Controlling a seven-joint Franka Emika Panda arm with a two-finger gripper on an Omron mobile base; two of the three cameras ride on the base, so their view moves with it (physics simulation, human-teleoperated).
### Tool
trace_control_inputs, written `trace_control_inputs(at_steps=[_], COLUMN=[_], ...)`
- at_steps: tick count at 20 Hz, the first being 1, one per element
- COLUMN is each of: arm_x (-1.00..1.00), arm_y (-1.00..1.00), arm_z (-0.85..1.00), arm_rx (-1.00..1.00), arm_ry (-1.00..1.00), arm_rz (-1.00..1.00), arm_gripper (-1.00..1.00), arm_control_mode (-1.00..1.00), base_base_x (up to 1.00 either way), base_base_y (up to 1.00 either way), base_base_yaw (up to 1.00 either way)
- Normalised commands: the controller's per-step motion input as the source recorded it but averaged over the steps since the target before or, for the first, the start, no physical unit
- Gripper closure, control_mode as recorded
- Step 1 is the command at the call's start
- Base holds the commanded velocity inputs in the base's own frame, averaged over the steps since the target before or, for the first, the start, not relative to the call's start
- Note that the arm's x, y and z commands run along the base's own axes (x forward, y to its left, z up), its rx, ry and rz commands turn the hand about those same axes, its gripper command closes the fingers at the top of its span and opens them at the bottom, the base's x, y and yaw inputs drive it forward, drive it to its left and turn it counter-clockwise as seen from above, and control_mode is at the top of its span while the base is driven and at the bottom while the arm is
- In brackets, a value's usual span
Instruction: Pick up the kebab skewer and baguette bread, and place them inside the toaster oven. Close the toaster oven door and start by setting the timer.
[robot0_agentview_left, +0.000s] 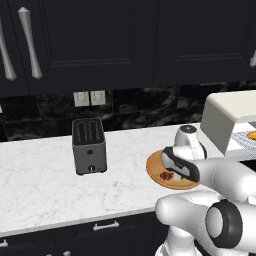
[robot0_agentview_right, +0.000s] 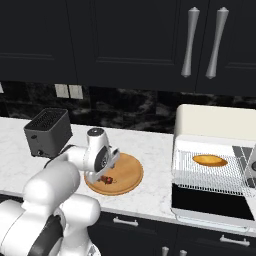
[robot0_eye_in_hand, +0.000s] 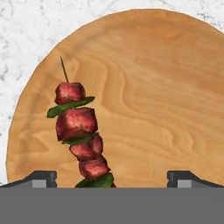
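Golden bread (robot0_agentview_right: 210, 160) already sat in the open oven (robot0_agentview_right: 215, 130), so the skewer (robot0_eye_in_hand: 81, 135) was up next. Gripper (robot0_eye_in_hand: 111, 177) hung wide open, empty, right above it on the wooden plate (robot0_eye_in_hand: 166, 87); it'd need to drop and pinch, I reckon.

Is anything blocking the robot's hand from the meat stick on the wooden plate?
Nothing visible does. The open gripper hangs right above the red-chunked kebab skewer, which lies alone on the round wooden plate.
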Motion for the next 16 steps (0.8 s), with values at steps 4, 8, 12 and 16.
trace_control_inputs(at_steps=[4,8,12,16], arm_x=[0.18,0.00,0.00,-0.02], arm_y=[0.00,0.03,0.07,0.08], arm_z=[-0.33,-0.25,-0.23,-0.15], arm_rx=[0.00,0.00,0.00,0.00], arm_ry=[-0.04,-0.01,0.00,0.00], arm_rz=[0.01,0.00,0.00,0.00], arm_gripper=[-1.00,-1.00,-1.00,-1.00], arm_control_mode=[-1.00,-1.00,-1.00,-1.00], base_base_x=[0.00,0.00,0.00,0.00], base_base_y=[0.00,0.00,0.00,0.00], base_base_yaw=[0.00,0.00,0.00,0.00])
